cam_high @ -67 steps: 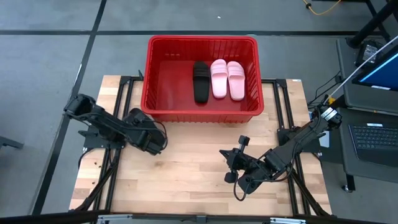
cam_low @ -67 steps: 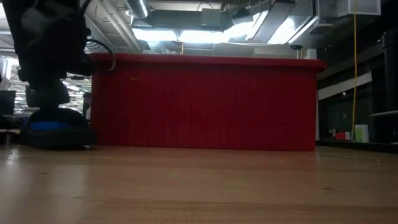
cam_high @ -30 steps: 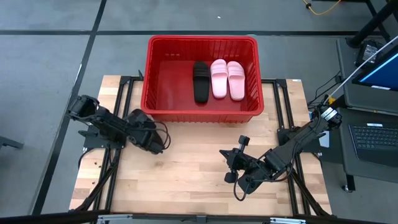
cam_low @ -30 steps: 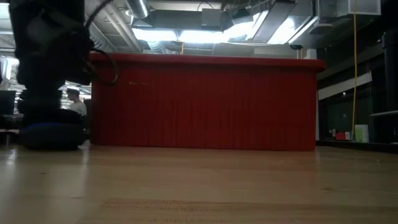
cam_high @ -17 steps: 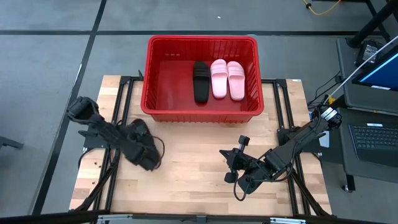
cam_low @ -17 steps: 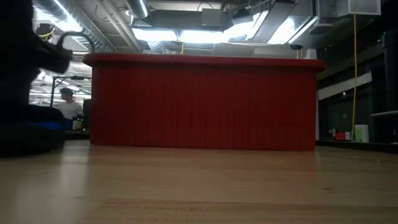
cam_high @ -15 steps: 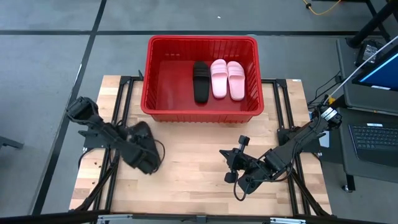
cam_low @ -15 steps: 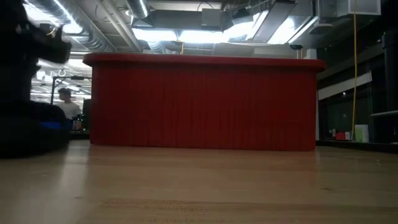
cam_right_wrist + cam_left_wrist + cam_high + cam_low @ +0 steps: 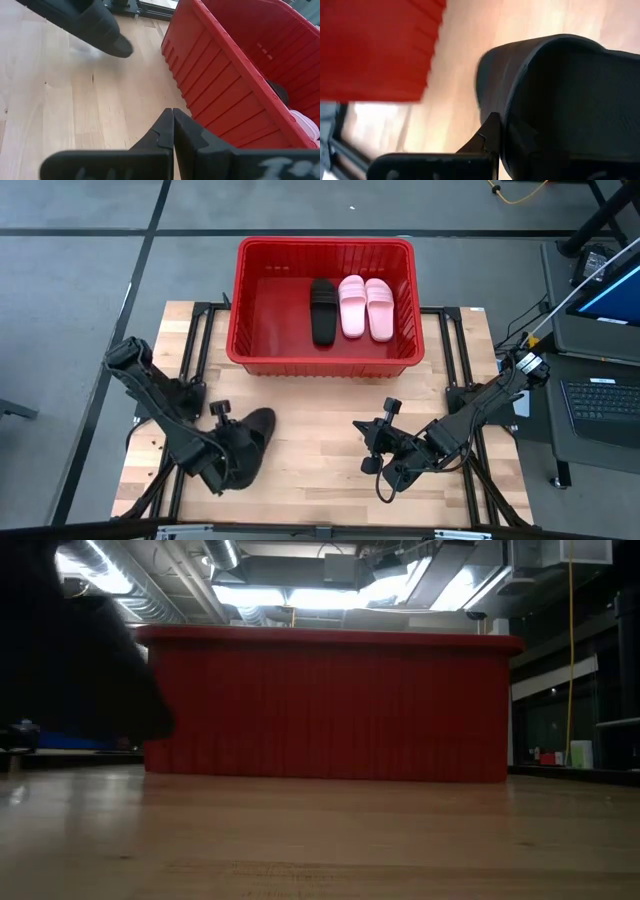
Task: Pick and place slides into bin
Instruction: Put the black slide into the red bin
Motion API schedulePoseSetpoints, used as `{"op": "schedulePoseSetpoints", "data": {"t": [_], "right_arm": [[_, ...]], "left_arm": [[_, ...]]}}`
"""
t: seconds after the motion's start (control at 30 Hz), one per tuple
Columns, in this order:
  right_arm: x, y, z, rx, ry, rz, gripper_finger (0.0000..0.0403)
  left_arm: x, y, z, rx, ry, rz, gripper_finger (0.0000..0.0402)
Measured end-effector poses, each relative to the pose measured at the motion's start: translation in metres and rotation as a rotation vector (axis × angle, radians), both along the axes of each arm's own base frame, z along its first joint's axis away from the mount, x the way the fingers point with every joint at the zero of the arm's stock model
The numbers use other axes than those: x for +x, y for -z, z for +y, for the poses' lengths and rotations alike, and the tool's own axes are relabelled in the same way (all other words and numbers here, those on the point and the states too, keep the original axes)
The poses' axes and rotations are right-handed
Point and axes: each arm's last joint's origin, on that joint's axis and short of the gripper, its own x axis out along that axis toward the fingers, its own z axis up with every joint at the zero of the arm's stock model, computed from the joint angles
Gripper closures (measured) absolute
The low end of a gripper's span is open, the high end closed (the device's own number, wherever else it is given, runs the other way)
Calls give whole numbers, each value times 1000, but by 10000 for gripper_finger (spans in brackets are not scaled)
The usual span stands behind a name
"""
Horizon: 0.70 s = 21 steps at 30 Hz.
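A black slide (image 9: 256, 436) hangs over the table's near left part, with my left gripper (image 9: 232, 460) shut on it; it fills much of the left wrist view (image 9: 560, 90) and shows in the right wrist view (image 9: 92, 22). The red bin (image 9: 325, 350) stands at the table's far middle. Inside it, one black slide (image 9: 322, 311) and two pink slides (image 9: 365, 307) lie side by side on its floor. My right gripper (image 9: 385, 458) waits shut over the table's near right part, with nothing in it. In the low view the left arm is only a dark mass (image 9: 80, 660). My left gripper holds the black slide at its near end, slanting down from the table's near left. One finger (image 9: 489, 135) lies against the slide's outer side (image 9: 507, 117); the slide hides the other. The slide juts toward the bin, lifted clear of the table, over its shadow (image 9: 82, 50).
The bin's near wall (image 9: 220, 85) stands just beyond my right gripper. Bare wooden tabletop (image 9: 310, 430) lies between the two arms. Beyond the table's right edge are a laptop (image 9: 600, 405) and cables.
My left gripper has swung from the bin's near left corner toward the table's near edge, rising and turning as it went. The black slide has gone with it and now hangs clear of the table.
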Motion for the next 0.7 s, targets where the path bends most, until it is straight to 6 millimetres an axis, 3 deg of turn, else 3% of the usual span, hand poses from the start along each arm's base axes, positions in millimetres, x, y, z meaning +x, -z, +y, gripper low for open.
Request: {"op": "schedulePoseSetpoints", "data": {"t": [0.7], "right_arm": [[0,0,0,0,0,0,397]], "left_arm": [[20,-80,-17,170,197,-322,396]]}}
